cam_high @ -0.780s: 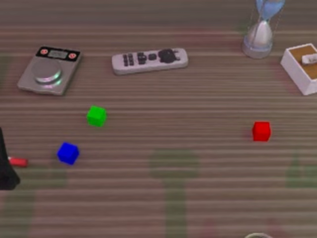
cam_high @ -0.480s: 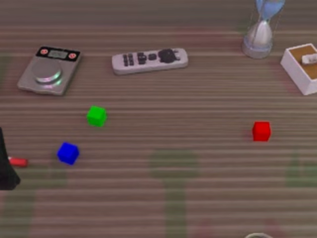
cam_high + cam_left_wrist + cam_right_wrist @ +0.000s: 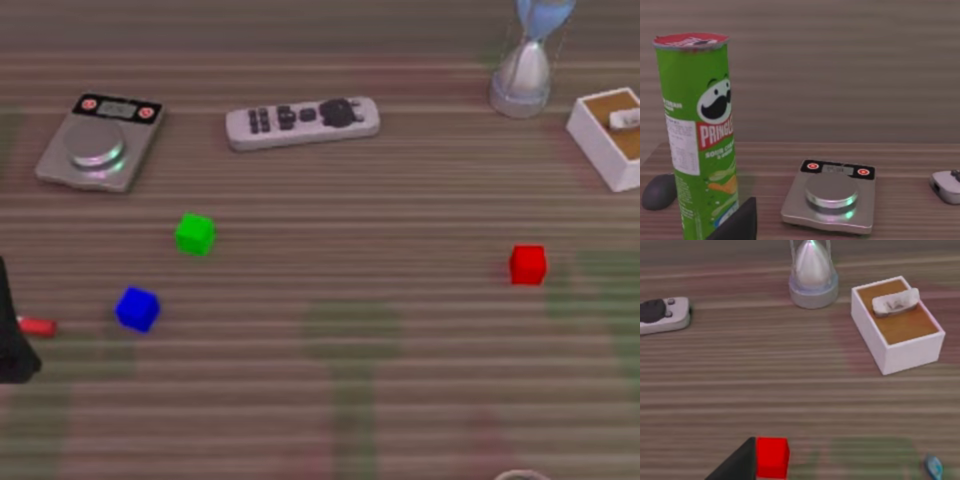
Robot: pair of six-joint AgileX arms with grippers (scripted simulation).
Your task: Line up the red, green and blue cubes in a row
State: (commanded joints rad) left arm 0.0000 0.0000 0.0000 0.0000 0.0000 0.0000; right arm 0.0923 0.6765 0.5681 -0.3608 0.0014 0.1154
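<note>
Striped wooden table [image 3: 400, 200], red cube [image 3: 772, 457] beside right end effector [image 3: 737, 465] (wrist view only), grip state unclear.

Even soft light, faint greenish shadows on table [image 3: 420, 200] (rendered look).

Overhead view; two low wrist views.

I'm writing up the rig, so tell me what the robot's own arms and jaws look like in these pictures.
Little of them shows. The left arm is a plain black shape at the top view's left edge. In each wrist view a single jaw appears as a matte, dark grey to black wedge narrowing to a point. No cables, labels or markings are visible.
</note>
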